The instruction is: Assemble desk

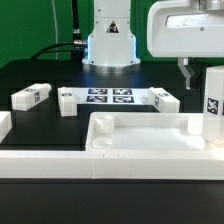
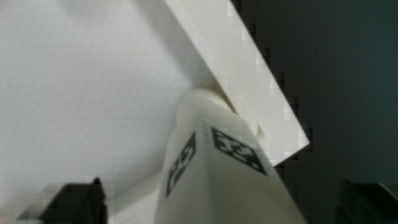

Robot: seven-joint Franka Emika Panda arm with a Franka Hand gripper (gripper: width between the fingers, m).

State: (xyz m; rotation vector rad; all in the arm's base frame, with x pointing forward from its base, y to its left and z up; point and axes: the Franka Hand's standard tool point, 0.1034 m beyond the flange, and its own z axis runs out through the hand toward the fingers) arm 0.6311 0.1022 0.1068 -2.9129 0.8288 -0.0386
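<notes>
The white desk top (image 1: 150,138) lies rim-up at the front of the black table. One square leg (image 1: 213,105) with a black-and-white tag stands upright in its corner at the exterior view's right. My gripper (image 1: 198,74) hangs over that leg's upper end. In the wrist view the leg (image 2: 222,165) rises between my gripper's (image 2: 219,206) dark fingertips (image 2: 75,202). A gap shows on each side, so the gripper is open and holds nothing. The desk top's rim (image 2: 231,70) runs past the leg's foot. Three more legs lie loose behind (image 1: 32,96), (image 1: 67,101), (image 1: 165,100).
The marker board (image 1: 110,97) lies flat between the loose legs. The robot's base (image 1: 108,45) stands behind it. A long white rail (image 1: 45,160) runs along the front at the exterior view's left, against the desk top.
</notes>
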